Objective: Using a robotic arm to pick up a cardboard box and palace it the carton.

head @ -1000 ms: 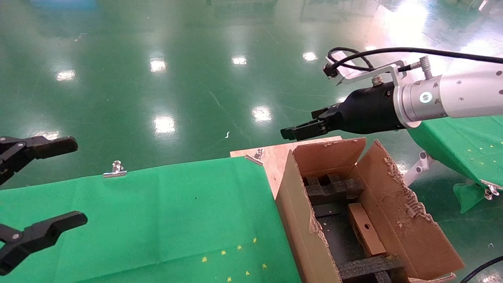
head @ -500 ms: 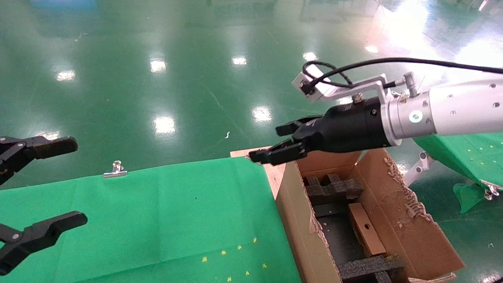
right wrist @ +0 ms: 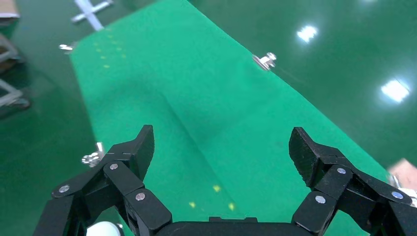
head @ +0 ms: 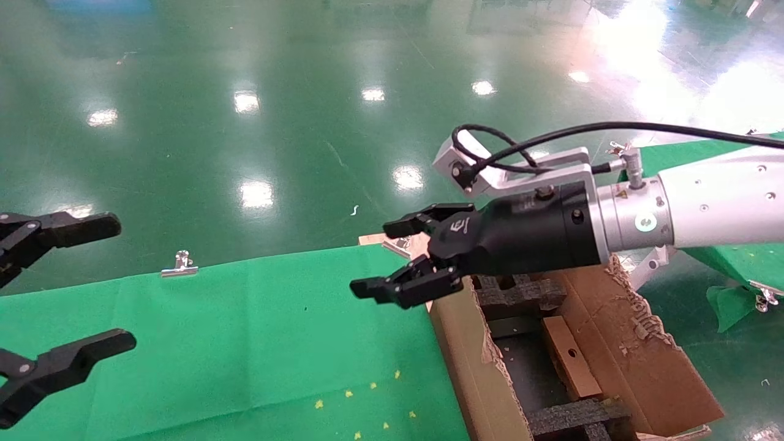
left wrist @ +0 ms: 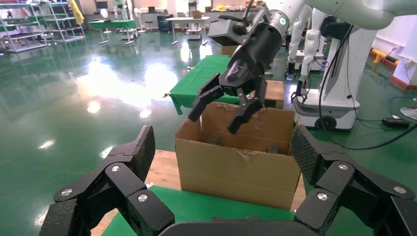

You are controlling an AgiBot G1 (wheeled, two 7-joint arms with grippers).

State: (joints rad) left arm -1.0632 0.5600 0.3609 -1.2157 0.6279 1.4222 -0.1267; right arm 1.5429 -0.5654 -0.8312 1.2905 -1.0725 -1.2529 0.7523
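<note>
The small brown cardboard box with a round hole lies inside the large carton, between black foam inserts. The carton also shows in the left wrist view. The white robotic arm reaches in from the right. Its right gripper is open and empty, above the carton's far-left corner and the green cloth; it also shows in the left wrist view and its own wrist view. My left gripper is open and empty at the far left, also seen in its own wrist view.
A green cloth covers the table left of the carton, held by metal clips. A second green-covered table stands at the right. The glossy green floor lies beyond.
The right arm has swung left and down from above the carton's far flap to over the carton's left corner, and its fingers have stayed open. The left gripper has not moved.
</note>
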